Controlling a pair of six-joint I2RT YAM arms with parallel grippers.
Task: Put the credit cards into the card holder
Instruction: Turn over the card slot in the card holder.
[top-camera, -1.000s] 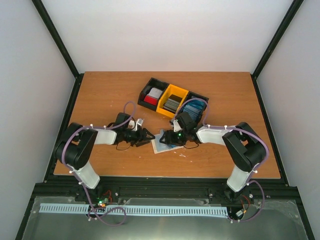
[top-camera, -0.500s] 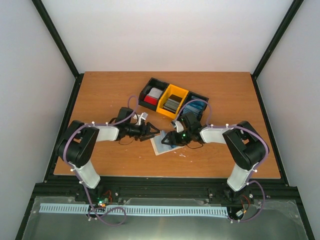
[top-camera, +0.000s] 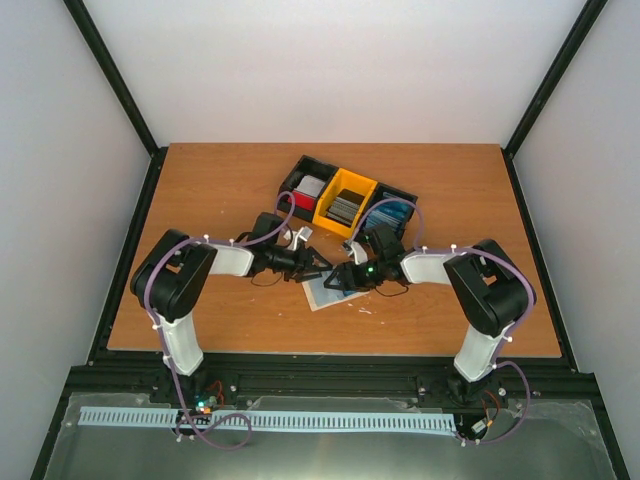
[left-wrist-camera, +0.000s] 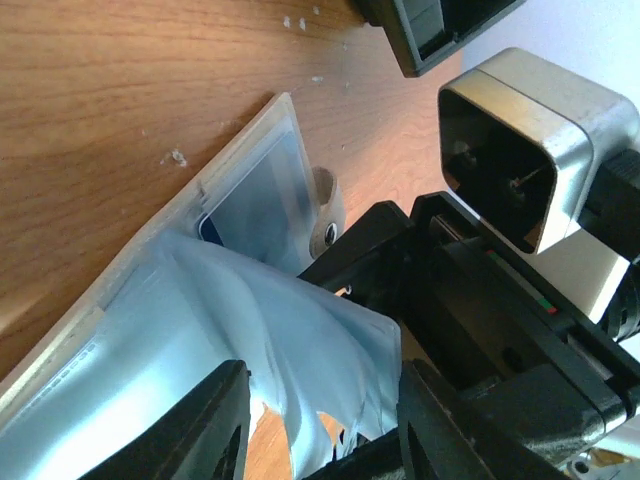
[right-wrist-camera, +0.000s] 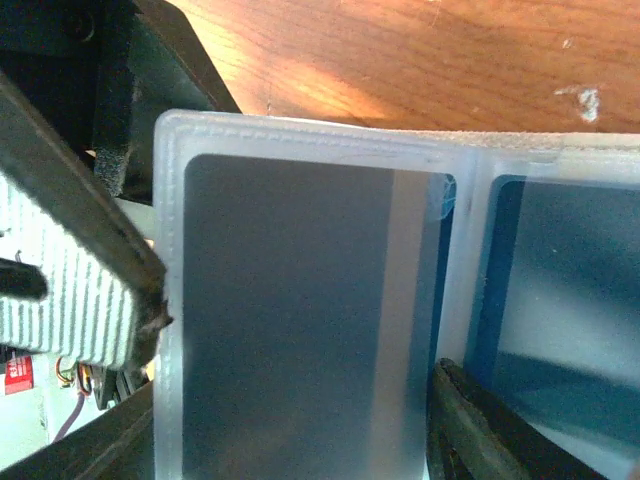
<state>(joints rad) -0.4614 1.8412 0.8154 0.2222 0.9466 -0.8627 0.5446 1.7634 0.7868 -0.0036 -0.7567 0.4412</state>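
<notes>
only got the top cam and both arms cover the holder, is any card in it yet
Observer: Yes. The right wrist view shows a dark grey card inside one clear pocket of the card holder.
Operator: just that one
Observer: No, the neighbouring pocket holds a blue card.
Operator: is it snapped shut
Observer: No. In the left wrist view its snap tab sticks out loose, unfastened.

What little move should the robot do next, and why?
Probably the right gripper should nudge the grey card deeper into its clear pocket. The card lies between that gripper's fingers, beside the blue card, and its lower end is cut off, so it may not be fully in.
</notes>
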